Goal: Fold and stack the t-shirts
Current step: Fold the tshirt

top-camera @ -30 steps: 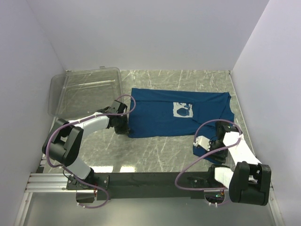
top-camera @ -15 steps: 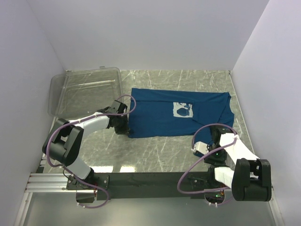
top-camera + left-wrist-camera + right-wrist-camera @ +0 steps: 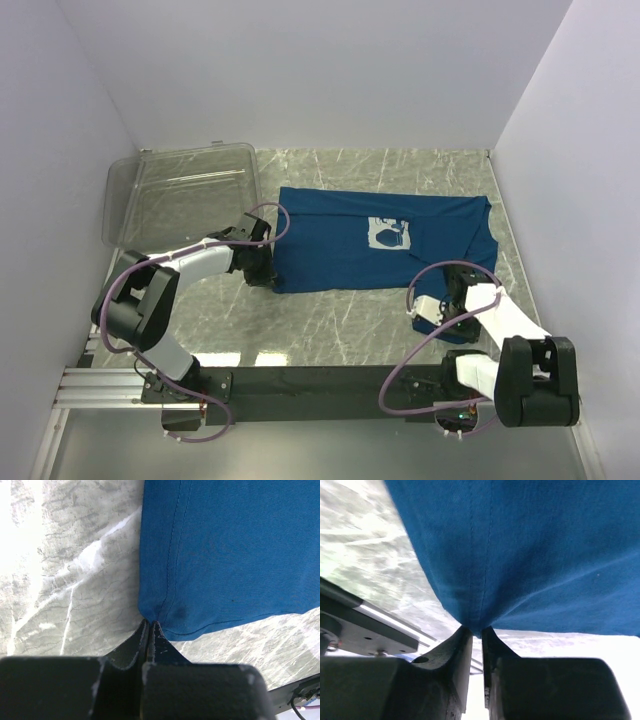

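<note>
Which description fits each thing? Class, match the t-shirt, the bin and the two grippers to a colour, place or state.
1 t-shirt
2 bin
3 left gripper
4 right gripper

a clear, at the far left
b shut on the t-shirt's near right edge
c blue, print facing up
d shut on the t-shirt's near left corner

Pairs: 1-c, 2-a, 3-d, 4-b
</note>
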